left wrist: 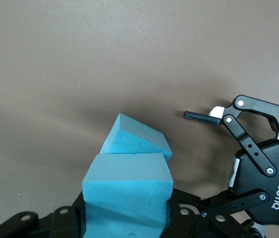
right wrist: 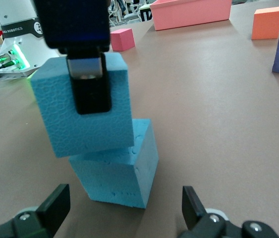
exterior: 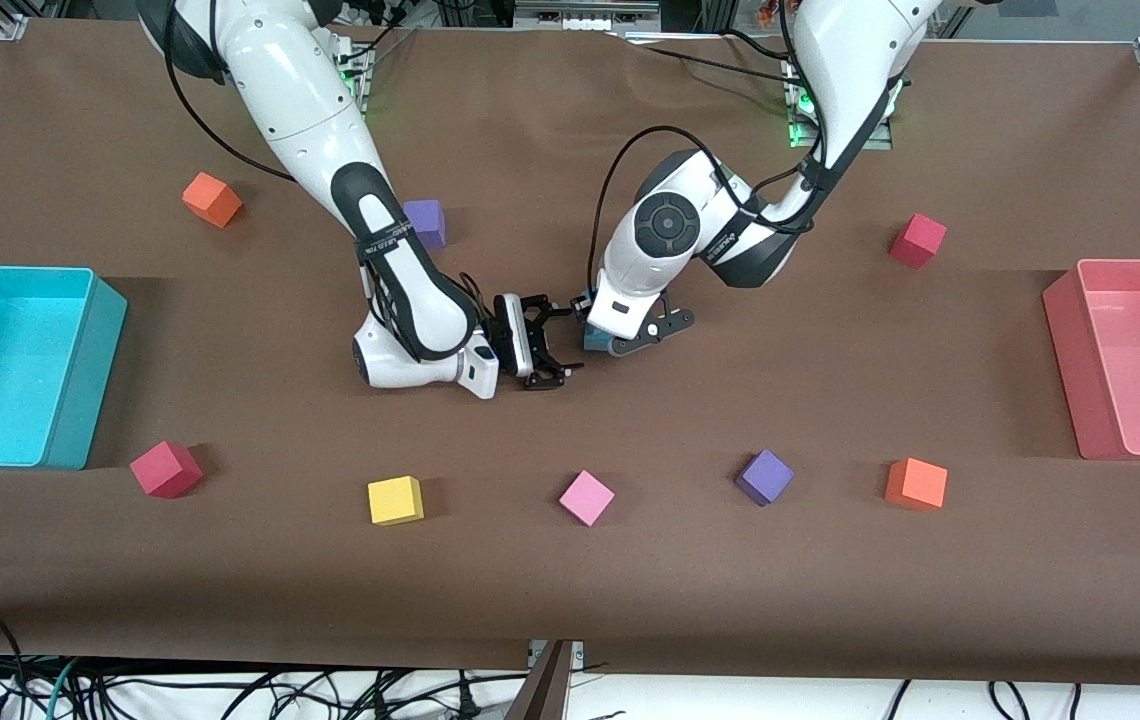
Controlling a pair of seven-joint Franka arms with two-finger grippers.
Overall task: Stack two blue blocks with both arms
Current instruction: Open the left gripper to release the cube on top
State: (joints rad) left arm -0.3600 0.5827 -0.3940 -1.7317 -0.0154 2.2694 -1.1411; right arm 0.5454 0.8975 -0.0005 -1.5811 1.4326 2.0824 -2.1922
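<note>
Two light blue blocks are at the table's middle. The lower blue block (right wrist: 117, 173) sits on the table. The upper blue block (right wrist: 84, 111) rests on it, shifted off centre and slightly tilted. My left gripper (exterior: 602, 332) is shut on the upper block (left wrist: 127, 198), with the lower block (left wrist: 137, 141) showing beneath it. In the front view only a bit of blue (exterior: 593, 340) shows under the left hand. My right gripper (exterior: 542, 345) is open and empty, low over the table beside the stack on the right arm's side, and its fingers (right wrist: 55, 206) stand apart from the lower block.
A cyan bin (exterior: 80, 370) stands at the right arm's end and a pink bin (exterior: 1080, 370) at the left arm's end. Red (exterior: 166, 468), yellow (exterior: 395, 500), pink (exterior: 586, 497), purple (exterior: 764, 476) and orange (exterior: 916, 484) cubes lie nearer the camera.
</note>
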